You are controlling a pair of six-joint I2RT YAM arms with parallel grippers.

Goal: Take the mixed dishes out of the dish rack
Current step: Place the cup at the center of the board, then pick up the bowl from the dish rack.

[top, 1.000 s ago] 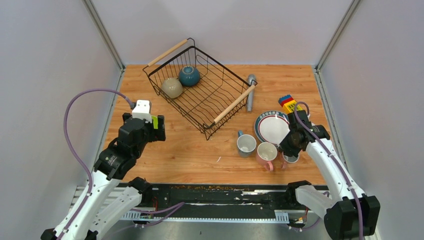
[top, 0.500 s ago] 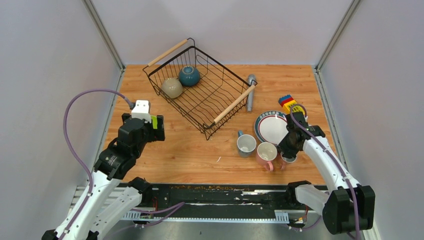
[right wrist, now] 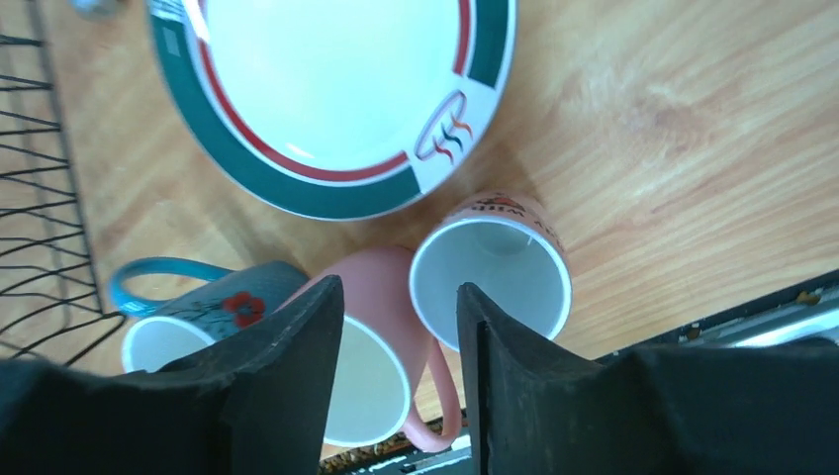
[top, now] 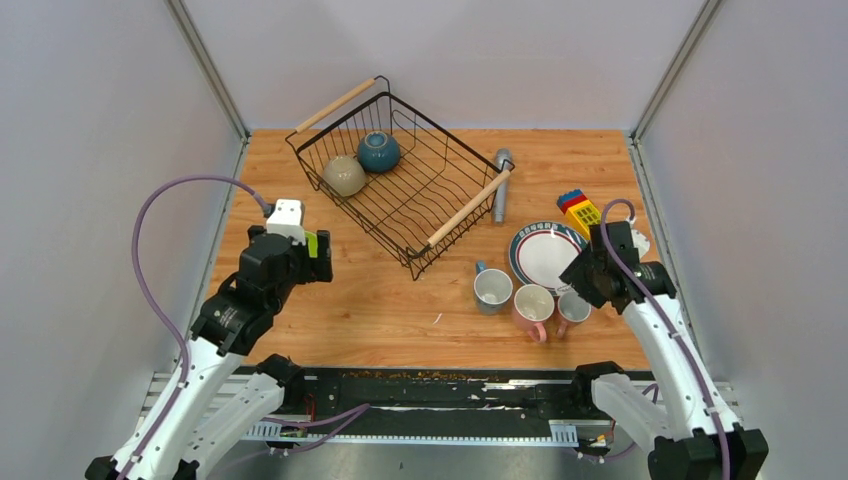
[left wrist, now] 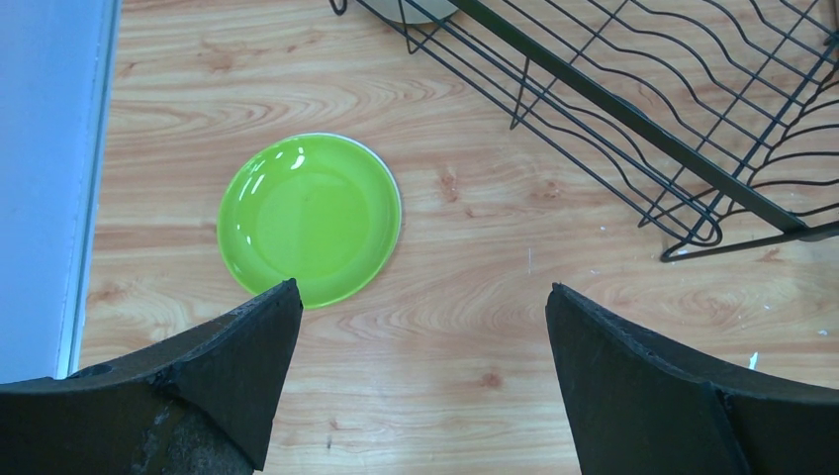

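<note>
Two bowls are left in the rack (top: 425, 195): a beige bowl (top: 344, 175) and a teal bowl (top: 379, 151), side by side in its far left corner. Both look to be lying dome-up, so a pinch on those smooth round backs could slide off and drop a bowl onto the wires. Reaching in low could also catch a finger on the rack wall and drag the whole rack.

On the tabletop (top: 380, 300), the right hand (right wrist: 398, 287) hangs just over the small mug (right wrist: 492, 277), fingers apart and holding nothing. That mug stands tight against the pink mug (top: 533, 303), with the grey mug (top: 492, 289) and the plate (right wrist: 326, 79) close by. It is also near the front edge, so a careless sideways lift could clip a rim and topple it.

The left hand (left wrist: 423, 292), wide apart and empty, hovers by the green plate (left wrist: 309, 220) and could nudge it if it dips.
</note>
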